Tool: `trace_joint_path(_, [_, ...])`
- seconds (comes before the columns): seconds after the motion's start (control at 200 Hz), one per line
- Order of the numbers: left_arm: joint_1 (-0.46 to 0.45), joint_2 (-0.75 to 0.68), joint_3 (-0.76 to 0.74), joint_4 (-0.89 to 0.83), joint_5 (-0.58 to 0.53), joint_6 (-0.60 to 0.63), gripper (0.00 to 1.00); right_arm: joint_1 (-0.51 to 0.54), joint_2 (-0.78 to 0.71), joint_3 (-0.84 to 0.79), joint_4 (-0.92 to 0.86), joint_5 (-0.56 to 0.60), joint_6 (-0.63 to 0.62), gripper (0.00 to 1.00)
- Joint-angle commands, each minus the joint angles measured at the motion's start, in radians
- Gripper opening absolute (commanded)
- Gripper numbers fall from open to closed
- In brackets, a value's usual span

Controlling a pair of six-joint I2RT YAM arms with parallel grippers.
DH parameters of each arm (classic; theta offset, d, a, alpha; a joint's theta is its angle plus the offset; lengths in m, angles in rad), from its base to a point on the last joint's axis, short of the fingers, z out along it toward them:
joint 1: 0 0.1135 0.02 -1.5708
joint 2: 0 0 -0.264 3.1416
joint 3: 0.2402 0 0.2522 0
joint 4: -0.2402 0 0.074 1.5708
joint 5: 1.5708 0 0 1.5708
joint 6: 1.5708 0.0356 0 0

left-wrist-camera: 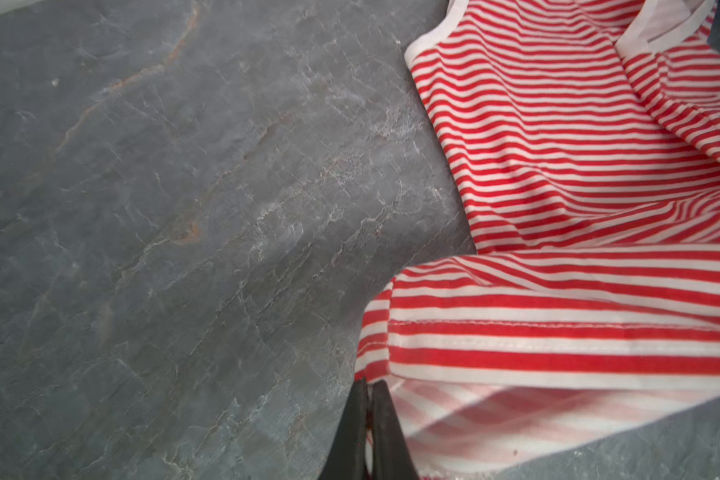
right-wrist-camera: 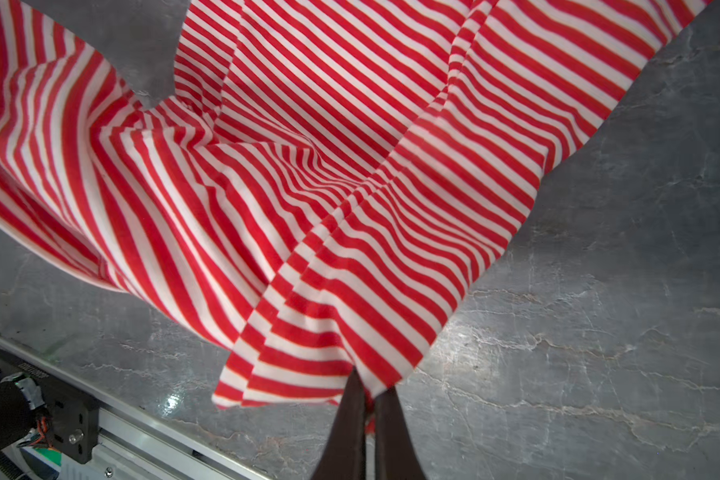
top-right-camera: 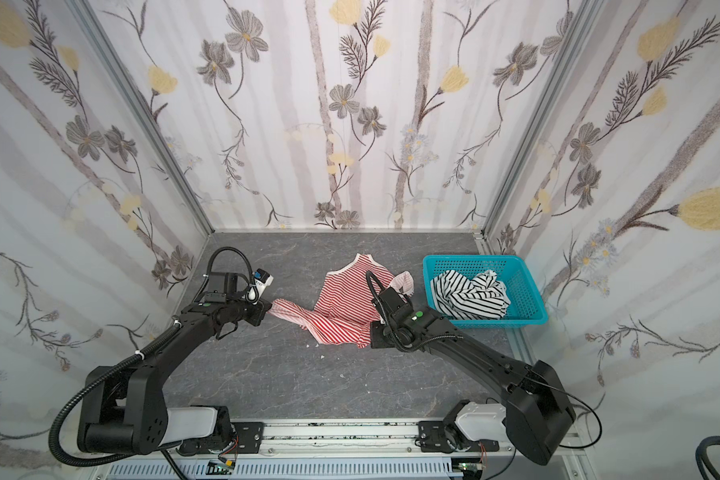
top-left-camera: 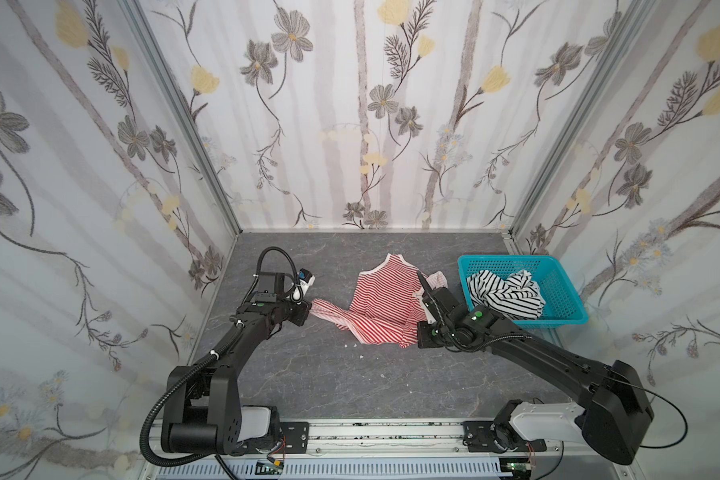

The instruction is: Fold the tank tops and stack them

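On the left, the left gripper [left-wrist-camera: 368,399] has its 2 black fingers pressed together on a corner of the hem of the soft red-and-white striped tank top with white trim [top-left-camera: 381,303]. In both top views that corner is drawn out towards the left arm, low over the grey stone-patterned tabletop [top-left-camera: 329,374].

The red-and-white top lies rumpled in the middle of the table. Its white-edged straps point towards the back wall, and its body is creased and partly doubled over itself.

Further right, the right gripper [right-wrist-camera: 368,395] is likewise closed, pinching another bottom corner of the same top. In the right wrist view the cloth fans out from the pinch and hangs just off the table.

At the far right stands a turquoise plastic mesh basket [top-left-camera: 558,291], just beside the red-and-white top. Inside it sits the black-and-white striped knit tank top [top-left-camera: 504,295], crumpled in a heap.

I judge the task to be at an early stage. With 2 corners held, the arms seem to be spreading 1 top flat before its first fold. Neither of the 2 tops is folded, no stack exists, and the black-and-white top has yet to leave the basket.
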Motion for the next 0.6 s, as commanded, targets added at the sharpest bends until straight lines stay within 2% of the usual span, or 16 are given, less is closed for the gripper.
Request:
trace_joint_path(0.0, [0.001, -0.008, -0.019, 0.016, -0.036, 0.067, 0.25, -0.006, 0.095, 0.061, 0.016, 0.046, -0.039, 0.19])
trace_joint_path(0.05, [0.001, -0.008, -0.021, 0.016, -0.034, 0.066, 0.36, -0.013, 0.163, 0.104, 0.020, 0.063, -0.045, 0.25])
trace_joint_path(0.095, [0.001, -0.006, -0.020, 0.018, -0.029, 0.057, 0.53, -0.018, 0.209, 0.140, 0.021, 0.079, -0.050, 0.30])
trace_joint_path(0.115, [0.001, -0.003, -0.020, 0.018, -0.025, 0.055, 0.57, -0.020, 0.228, 0.155, 0.025, 0.084, -0.053, 0.32])
trace_joint_path(0.205, [0.000, 0.009, -0.021, 0.020, -0.007, 0.052, 0.66, -0.030, 0.307, 0.217, 0.032, 0.095, -0.059, 0.38])
trace_joint_path(0.29, [0.001, 0.031, -0.021, 0.023, -0.008, 0.058, 0.67, -0.034, 0.362, 0.260, 0.042, 0.090, -0.064, 0.38])
trace_joint_path(0.41, [0.000, 0.056, -0.036, 0.027, -0.023, 0.103, 0.60, -0.035, 0.383, 0.278, 0.053, 0.091, -0.061, 0.38])
trace_joint_path(0.47, [0.001, 0.070, -0.050, 0.040, -0.039, 0.132, 0.52, -0.035, 0.371, 0.268, 0.065, 0.089, -0.057, 0.38])
trace_joint_path(0.51, [0.000, 0.081, -0.057, 0.056, -0.050, 0.142, 0.45, -0.037, 0.364, 0.261, 0.070, 0.085, -0.056, 0.38])
trace_joint_path(0.595, [0.001, 0.116, -0.064, 0.107, -0.070, 0.145, 0.22, -0.040, 0.354, 0.251, 0.077, 0.082, -0.053, 0.38])
